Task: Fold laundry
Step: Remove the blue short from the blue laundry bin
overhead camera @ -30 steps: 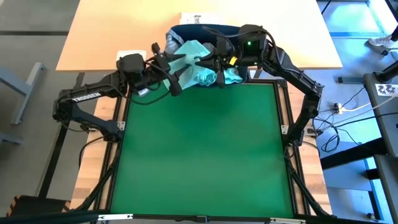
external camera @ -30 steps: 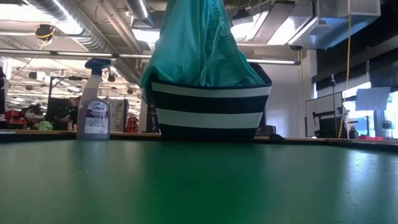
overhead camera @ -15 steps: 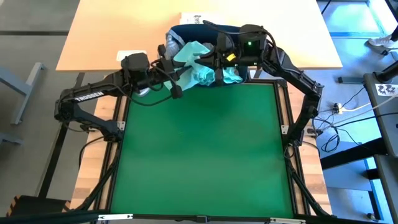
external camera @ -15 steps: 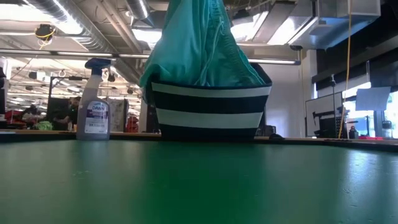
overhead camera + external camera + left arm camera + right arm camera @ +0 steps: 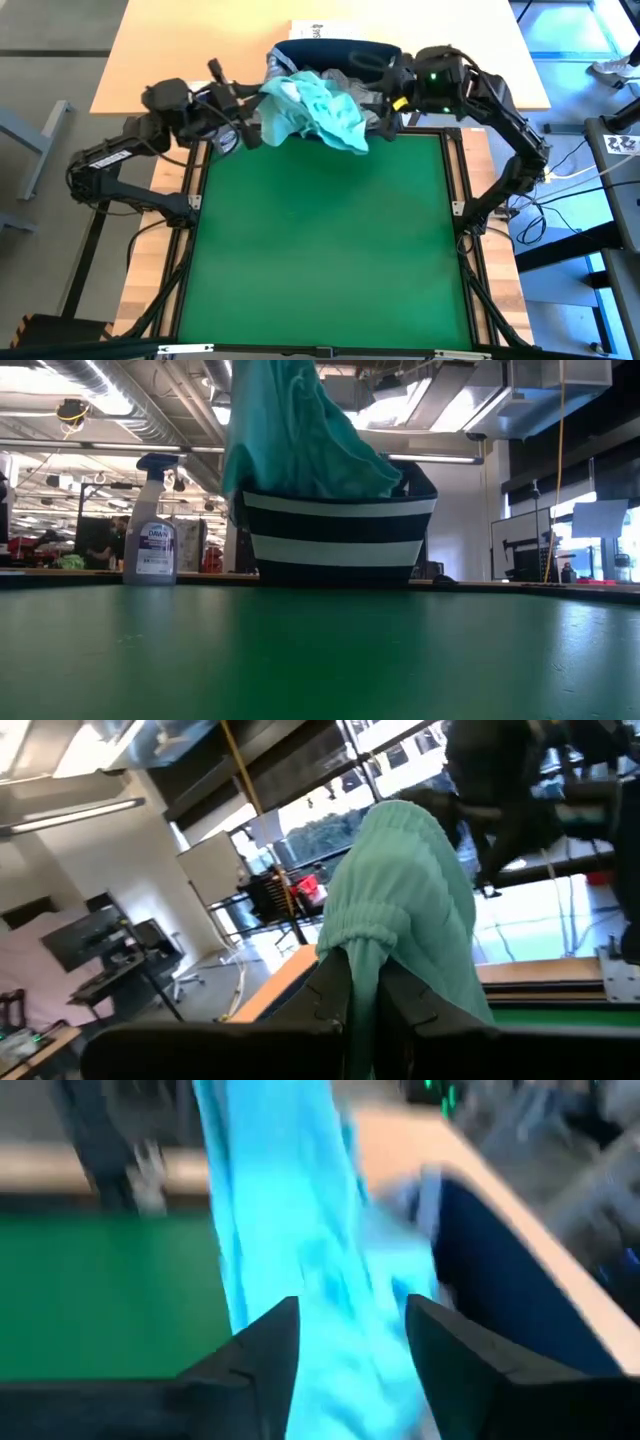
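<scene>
The near part of my bench (image 5: 320,260) is bare green mat from the near edge almost to the far rim; my work sits at the far edge; there the navy-and-white striped basket (image 5: 338,540) stands just beyond the mat, upright, with the mint-teal garment (image 5: 315,108) rising out of it and hanging at its near rim above the edge of the green; grey cloth (image 5: 345,80) shows in the basket beside it, on the right. My left fingers (image 5: 365,1005) are clenched on a gathered, ribbed fold of the mint-teal garment, holding it up at the basket's left side, so the cloth hangs in a peak above the basket in the low view; my left arm reaches in from the left edge of the bench. My right fingers (image 5: 345,1345) sit apart at the basket's right side, with the teal cloth hanging between and just past them; whether they touch it I cannot tell. Farther off on the left, on the wooden bench behind, stands a spray bottle (image 5: 152,520); beyond it is the room, with a person (image 5: 100,545) small in the distance.
</scene>
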